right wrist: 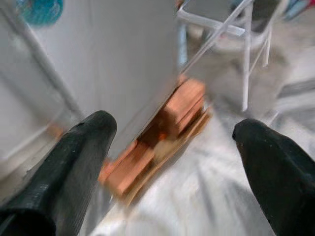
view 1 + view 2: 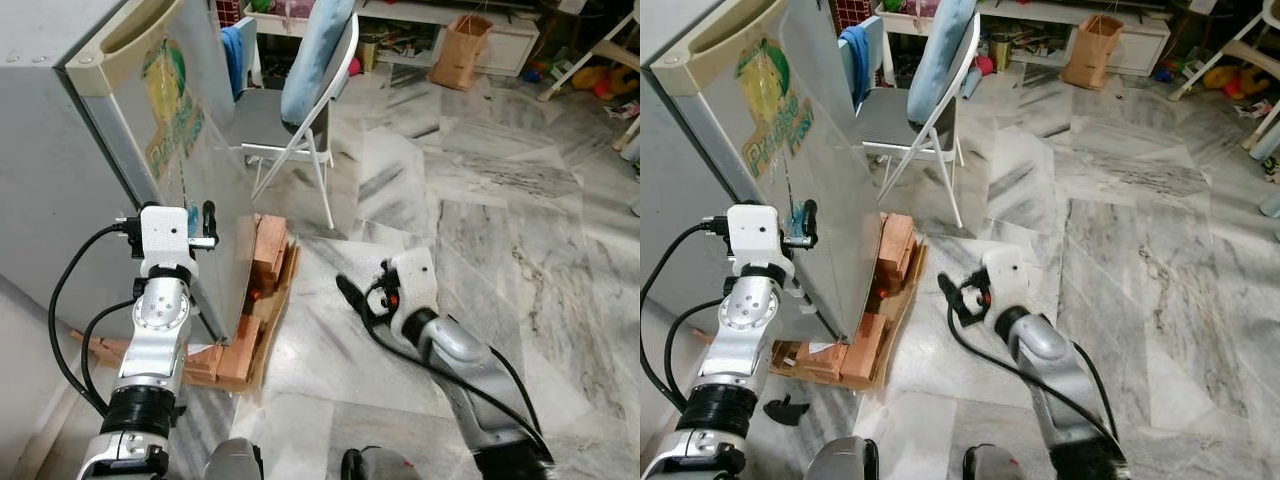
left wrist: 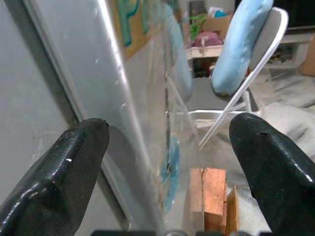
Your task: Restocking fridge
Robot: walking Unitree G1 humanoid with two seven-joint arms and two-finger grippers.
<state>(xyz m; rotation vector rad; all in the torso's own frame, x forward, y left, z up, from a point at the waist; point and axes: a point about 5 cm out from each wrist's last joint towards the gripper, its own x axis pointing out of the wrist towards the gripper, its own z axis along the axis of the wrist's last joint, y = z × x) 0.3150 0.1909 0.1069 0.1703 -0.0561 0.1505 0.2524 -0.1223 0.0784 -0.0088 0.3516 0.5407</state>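
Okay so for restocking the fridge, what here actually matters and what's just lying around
Belongs to the job:
- fridge, door shut
- fridge door
- left gripper, open, at the door's edge
- right gripper, open, low over the floor

Just lying about:
- folding chair with a blue cushion
- wooden blocks under the fridge
- paper bag
- toys far right

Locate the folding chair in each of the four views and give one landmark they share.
Left eye: chair top centre, behind the fridge.
Right eye: top centre-left.
Left wrist: upper right, past the fridge door edge.
Right wrist: legs at top right.
Shared landmark: bricks under the fridge.
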